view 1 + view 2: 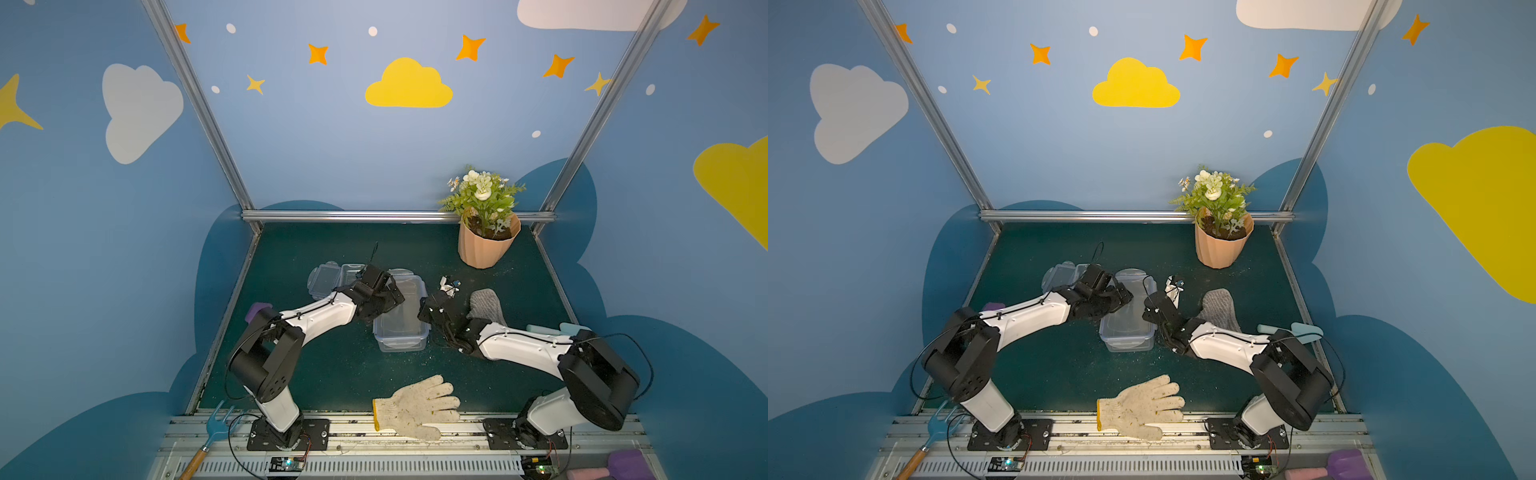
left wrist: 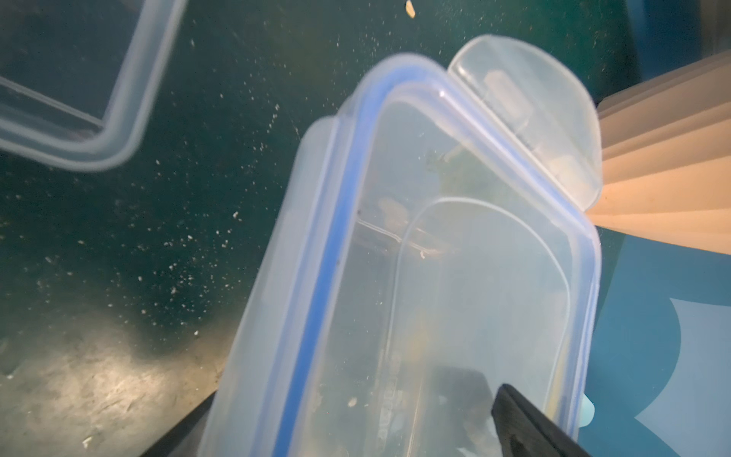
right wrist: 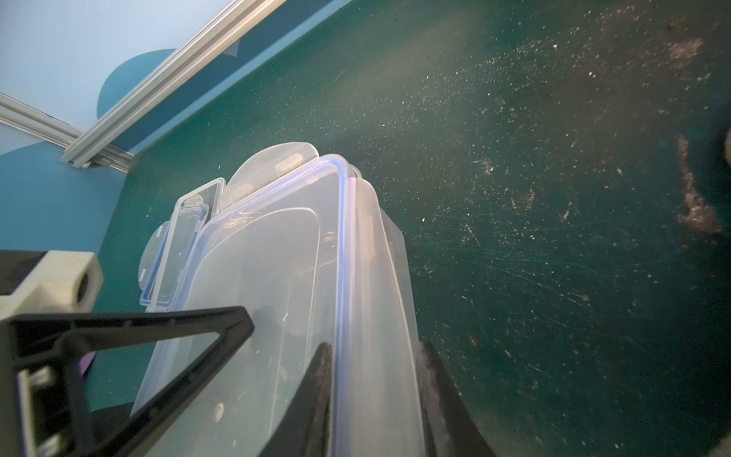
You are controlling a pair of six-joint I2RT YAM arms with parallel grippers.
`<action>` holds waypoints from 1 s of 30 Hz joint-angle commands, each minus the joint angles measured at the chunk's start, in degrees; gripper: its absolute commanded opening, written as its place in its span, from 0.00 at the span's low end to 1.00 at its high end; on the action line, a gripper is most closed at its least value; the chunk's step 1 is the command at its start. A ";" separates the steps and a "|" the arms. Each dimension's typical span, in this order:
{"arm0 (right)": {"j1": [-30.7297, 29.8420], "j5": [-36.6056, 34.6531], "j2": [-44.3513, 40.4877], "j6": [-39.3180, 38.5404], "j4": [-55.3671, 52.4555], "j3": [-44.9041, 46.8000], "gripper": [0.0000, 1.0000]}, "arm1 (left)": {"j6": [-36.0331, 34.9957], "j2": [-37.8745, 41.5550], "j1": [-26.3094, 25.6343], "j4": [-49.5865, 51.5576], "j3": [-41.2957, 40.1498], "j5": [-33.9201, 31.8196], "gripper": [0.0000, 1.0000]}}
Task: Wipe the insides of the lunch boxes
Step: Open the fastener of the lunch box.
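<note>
Right claw [image 3: 375,352]: narrowed across the long edge of the blue-rimmed lid [image 2: 455,296] of the large lunch box [image 1: 401,332]. One finger is seen inside the edge, the other outside it. Whether the lid alone is pinched, or lid and box wall together, cannot be told through the clear plastic.

Left claw [image 1: 390,300]: spread wide, nothing held. It is poised at the far left side of the same box. Judged: placed there to steady the box or to take the lid over.

Large lunch box: set mid-desk [image 1: 332,374] between the two arms, its long side running away from the robot. The lid appears to lie tilted over it rather than clipped flat, with an end flap sticking out at the far end. Judged: the edge is gripped so that the inside can be exposed.

Small lunch box [image 1: 328,280]: found just beyond the left arm, near the far left corner of the large one. Its lid lies to the left of its box.

Grey knitted cloth [image 1: 486,305]: left on the desk just behind the right arm, gripped by neither claw. A white glove [image 1: 415,405] is laid at the near edge. No wiping material is held, so wiping is judged not yet begun. The cloth would have to be fetched once the lid is put aside.

Peach pot [image 1: 488,245]: far right corner, apart from the work. Pale specks are scattered over the desk.
</note>
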State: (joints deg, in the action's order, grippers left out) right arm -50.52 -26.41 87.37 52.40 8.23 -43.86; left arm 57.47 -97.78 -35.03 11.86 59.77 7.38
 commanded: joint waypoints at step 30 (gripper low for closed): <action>7.98 26.15 -11.88 1.25 7.29 13.34 0.68 | -0.69 -0.25 -4.46 7.96 -5.41 2.13 1.00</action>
State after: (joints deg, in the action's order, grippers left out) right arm -45.34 -8.47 77.34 51.51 8.80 -33.47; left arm 57.69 -96.57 -38.61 7.94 56.58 7.29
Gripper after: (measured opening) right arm 0.672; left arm 0.998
